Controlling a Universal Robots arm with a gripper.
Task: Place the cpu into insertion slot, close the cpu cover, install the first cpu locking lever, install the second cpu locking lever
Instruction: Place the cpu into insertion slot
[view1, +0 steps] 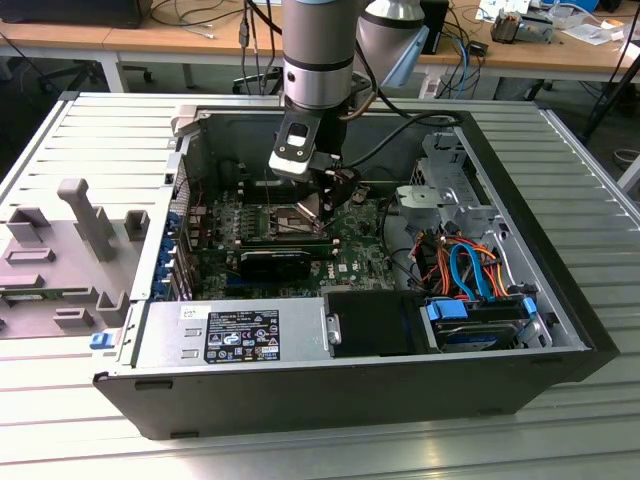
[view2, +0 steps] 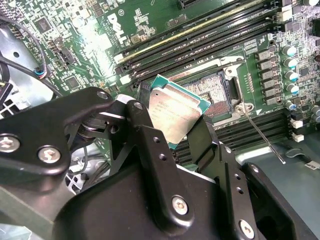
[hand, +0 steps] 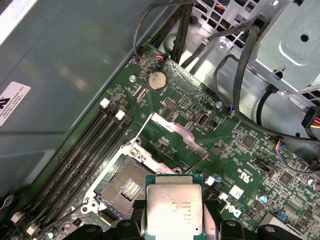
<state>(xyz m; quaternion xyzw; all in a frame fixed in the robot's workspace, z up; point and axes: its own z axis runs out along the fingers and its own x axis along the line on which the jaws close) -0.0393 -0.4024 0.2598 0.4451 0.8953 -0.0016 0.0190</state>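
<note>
Gripping the cpu (view2: 176, 107) by two opposite edges, the gripper (view2: 169, 121) holds it above the green motherboard (hand: 235, 150).
The insertion slot (hand: 126, 187) lies open just below the gripper, apart from the cpu.

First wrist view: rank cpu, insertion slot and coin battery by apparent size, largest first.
1. cpu: looks largest, but it sits nearer the camera and overlaps the slot, so first versus second is unsure.
2. insertion slot.
3. coin battery: clearly smallest.
</note>
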